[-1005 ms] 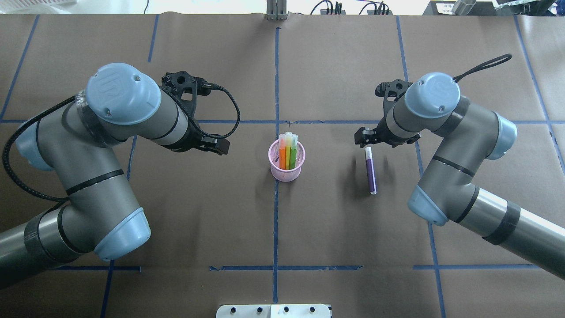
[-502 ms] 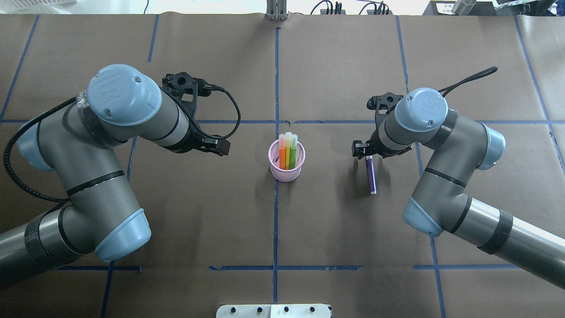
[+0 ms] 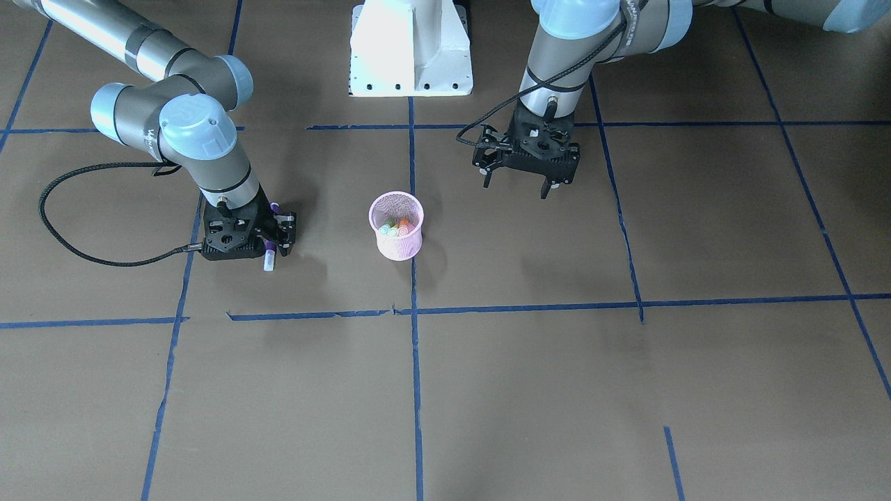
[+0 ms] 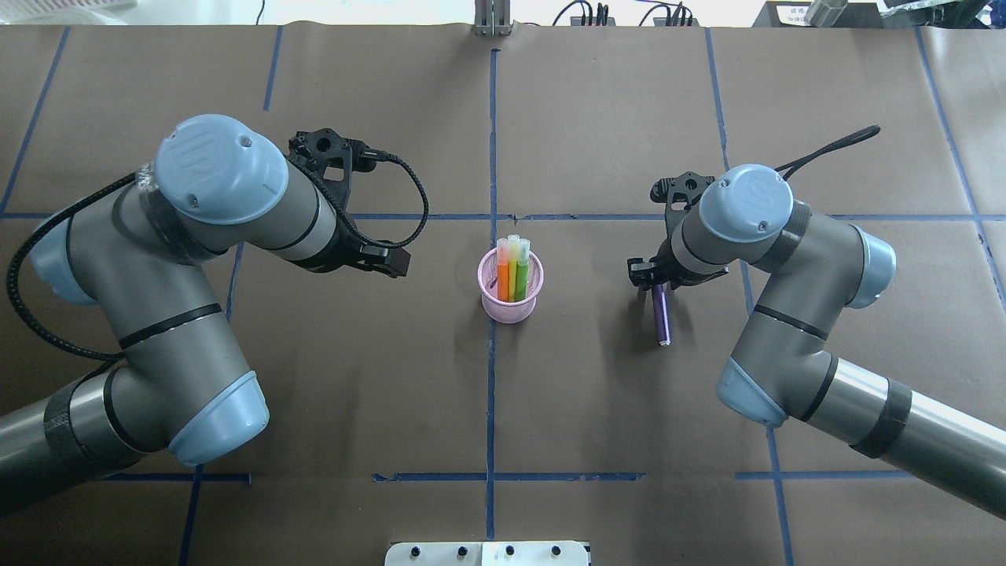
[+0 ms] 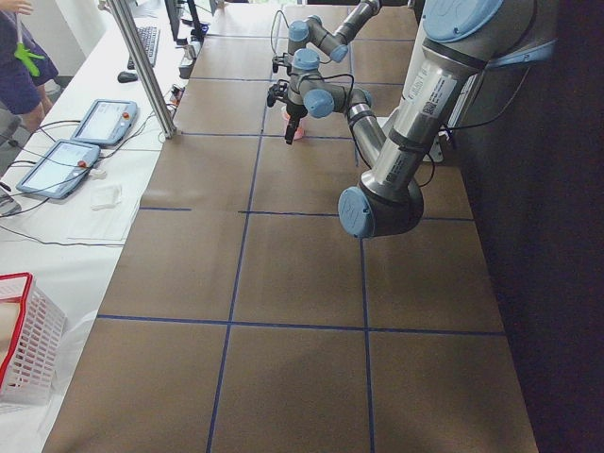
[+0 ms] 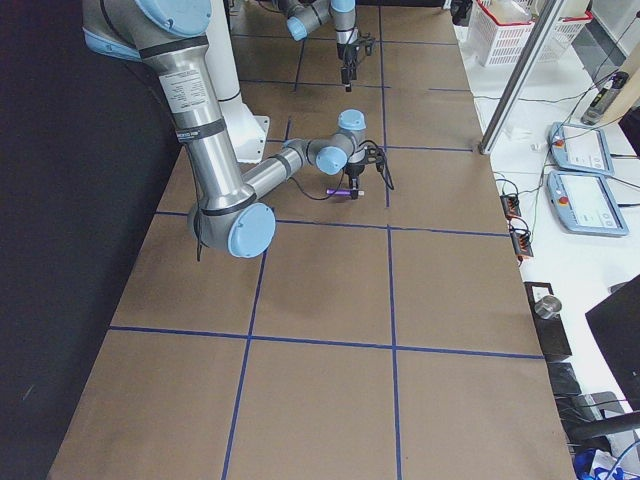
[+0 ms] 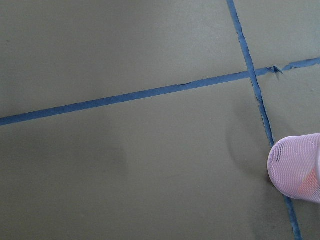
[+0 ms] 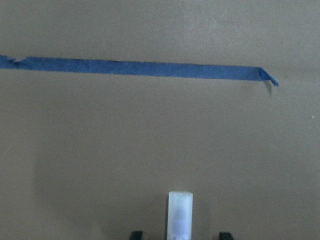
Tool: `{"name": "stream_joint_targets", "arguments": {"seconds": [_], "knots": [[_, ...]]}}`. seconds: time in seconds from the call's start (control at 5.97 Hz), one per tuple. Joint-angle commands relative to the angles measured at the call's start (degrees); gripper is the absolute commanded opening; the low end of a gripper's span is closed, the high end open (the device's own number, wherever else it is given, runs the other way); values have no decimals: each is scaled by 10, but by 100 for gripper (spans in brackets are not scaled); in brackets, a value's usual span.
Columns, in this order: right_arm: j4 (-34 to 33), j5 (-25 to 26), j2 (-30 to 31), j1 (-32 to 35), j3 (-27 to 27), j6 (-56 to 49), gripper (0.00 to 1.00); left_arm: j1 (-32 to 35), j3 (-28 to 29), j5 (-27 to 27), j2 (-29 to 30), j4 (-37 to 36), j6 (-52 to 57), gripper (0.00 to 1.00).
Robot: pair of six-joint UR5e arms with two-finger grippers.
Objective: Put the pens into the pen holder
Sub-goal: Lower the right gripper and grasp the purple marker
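Note:
The pink mesh pen holder (image 4: 511,303) stands at the table's middle with orange (image 4: 502,277), yellowish (image 4: 512,275) and green (image 4: 520,273) pens upright in it. It also shows in the front view (image 3: 397,236) and at the lower right edge of the left wrist view (image 7: 297,167). A purple pen (image 4: 662,314) lies flat to the holder's right. My right gripper (image 4: 656,277) is low over its pale cap end (image 8: 179,215), open, one finger on each side without touching. My left gripper (image 3: 516,186) is open and empty, hovering left of the holder.
The white robot base (image 3: 411,49) stands at the robot's edge of the table. A black cable (image 3: 69,229) loops off the right wrist over the table. Blue tape lines (image 4: 491,141) cross the brown paper. Tablets (image 5: 57,165) and a basket (image 5: 24,349) lie off the table's far edge.
My right arm has moved toward the robot and down, so its gripper now covers the purple pen's cap end. The left arm and the holder have not moved.

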State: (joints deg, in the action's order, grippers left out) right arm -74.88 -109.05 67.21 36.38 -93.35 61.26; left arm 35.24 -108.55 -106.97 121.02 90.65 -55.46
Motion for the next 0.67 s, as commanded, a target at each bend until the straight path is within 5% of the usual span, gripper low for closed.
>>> {"name": "stream_joint_targets", "arguments": {"seconds": [0.0,0.33,0.5], "knots": [[0,0,-1,-1,-2,0,0,0,0,0,-1,0,0,100],[1,27,-4,1,-34,0,0,0,0,0,0,0,-1,100],[0,96,-4,1,-73,1,0,0,0,0,0,0,-1,100]]}}
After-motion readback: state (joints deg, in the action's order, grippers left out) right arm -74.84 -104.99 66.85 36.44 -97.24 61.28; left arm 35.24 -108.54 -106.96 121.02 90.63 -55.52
